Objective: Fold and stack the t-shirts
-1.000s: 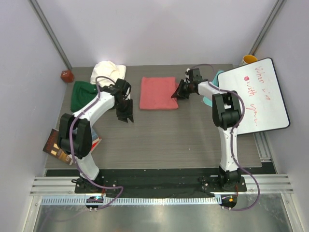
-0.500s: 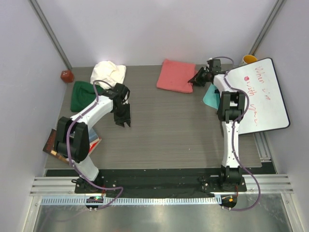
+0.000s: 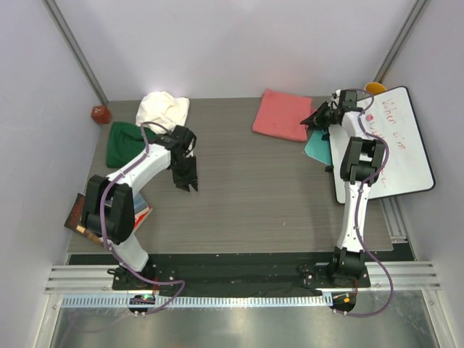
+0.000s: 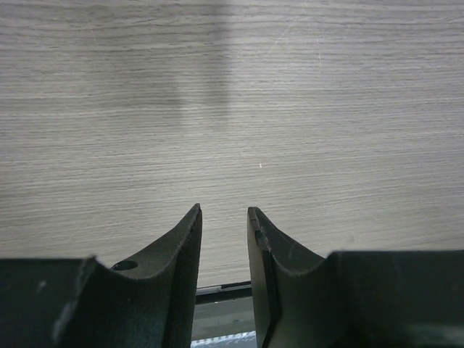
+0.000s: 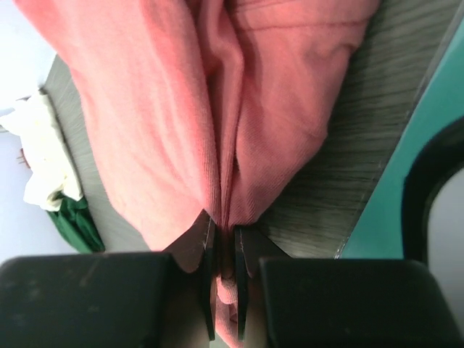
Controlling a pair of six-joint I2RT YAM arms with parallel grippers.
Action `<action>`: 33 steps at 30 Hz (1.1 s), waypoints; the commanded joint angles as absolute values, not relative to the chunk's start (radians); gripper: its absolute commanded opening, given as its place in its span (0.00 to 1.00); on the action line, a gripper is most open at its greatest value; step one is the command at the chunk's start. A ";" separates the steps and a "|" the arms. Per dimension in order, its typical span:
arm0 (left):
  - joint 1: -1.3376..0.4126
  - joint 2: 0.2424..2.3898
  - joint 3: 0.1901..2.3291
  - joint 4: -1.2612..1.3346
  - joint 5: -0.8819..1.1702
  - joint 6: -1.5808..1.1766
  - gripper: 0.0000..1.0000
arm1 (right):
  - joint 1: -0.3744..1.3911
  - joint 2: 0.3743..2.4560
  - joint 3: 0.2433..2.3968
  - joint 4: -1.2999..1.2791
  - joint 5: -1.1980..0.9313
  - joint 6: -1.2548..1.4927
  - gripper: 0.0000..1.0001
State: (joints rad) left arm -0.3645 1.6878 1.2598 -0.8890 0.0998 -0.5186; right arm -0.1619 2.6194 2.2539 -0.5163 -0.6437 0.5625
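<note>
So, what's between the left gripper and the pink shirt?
Nothing: only bare table lies between the left gripper and the pink shirt, as the top view shows.

pink shirt (image 5: 145,109): partly hidden by right gripper | whiteboard (image 3: 406,156) writing: too small to read | book (image 3: 78,216): partly under left arm (image 3: 138,170)
</note>
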 commanded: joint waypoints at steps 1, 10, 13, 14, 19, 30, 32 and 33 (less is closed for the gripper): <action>-0.396 1.681 1.262 -0.885 0.106 -0.529 0.32 | -0.184 2.637 2.344 -0.561 -0.744 0.534 0.01; -0.426 1.690 1.273 -0.900 0.095 -0.531 0.30 | -0.204 2.661 2.376 -0.600 -0.830 0.498 0.01; -0.436 1.695 1.279 -0.914 0.086 -0.526 0.29 | -0.204 2.687 2.395 -0.597 -0.867 0.508 0.01; -0.442 1.697 1.282 -0.919 0.083 -0.526 0.29 | -0.204 2.692 2.398 -0.597 -0.868 0.508 0.01; -0.449 1.695 1.287 -0.945 0.068 -0.519 0.29 | -0.202 2.727 2.428 -0.580 -0.850 0.521 0.11; -0.469 1.720 1.307 -0.956 0.069 -0.523 0.28 | -0.179 2.669 2.318 -0.325 -0.905 0.656 0.44; -0.472 1.724 1.310 -0.956 0.075 -0.523 0.28 | -0.179 2.611 2.228 -0.195 -0.907 0.766 0.45; -0.472 1.726 1.313 -0.956 0.075 -0.523 0.28 | -0.179 2.596 2.161 -0.085 -0.907 0.799 0.46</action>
